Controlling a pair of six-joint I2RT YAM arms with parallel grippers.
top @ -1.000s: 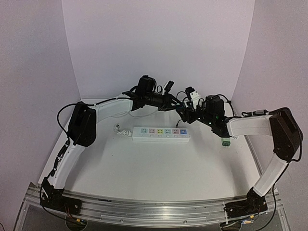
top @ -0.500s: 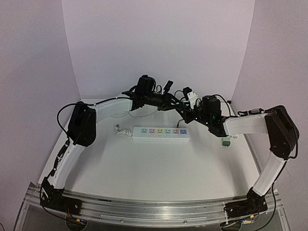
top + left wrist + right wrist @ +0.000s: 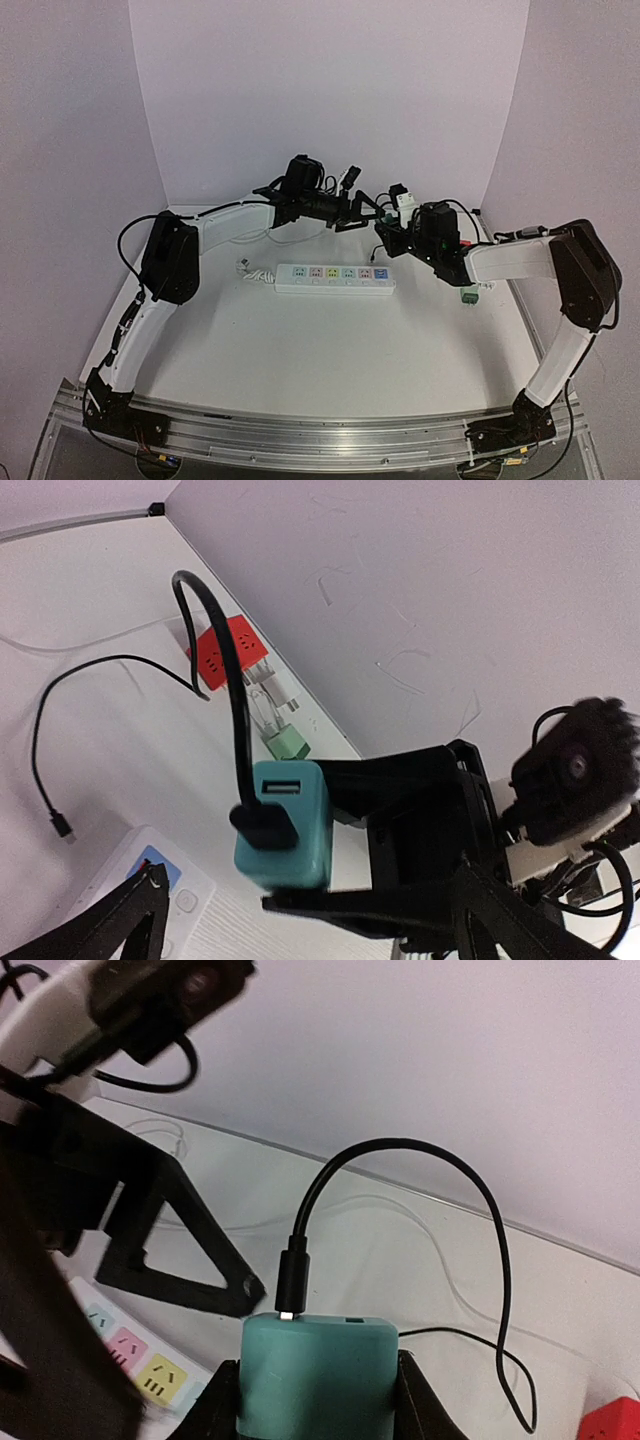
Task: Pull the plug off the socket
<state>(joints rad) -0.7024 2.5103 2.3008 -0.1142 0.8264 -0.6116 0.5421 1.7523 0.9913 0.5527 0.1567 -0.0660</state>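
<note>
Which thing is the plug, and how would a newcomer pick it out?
Find the long white power strip lying across the table. Above its end nearer the right arm, that arm's end effector pinches a small block, the plug. It is the only teal thing there, with a black cable arching from its top, unlike the red cube adapter farther back.

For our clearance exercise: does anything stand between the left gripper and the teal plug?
Only the plug's black cable does. The left gripper is open and faces the teal plug, which the right gripper clamps clear of the socket. The plug's black cable sticks out towards the left gripper.
</note>
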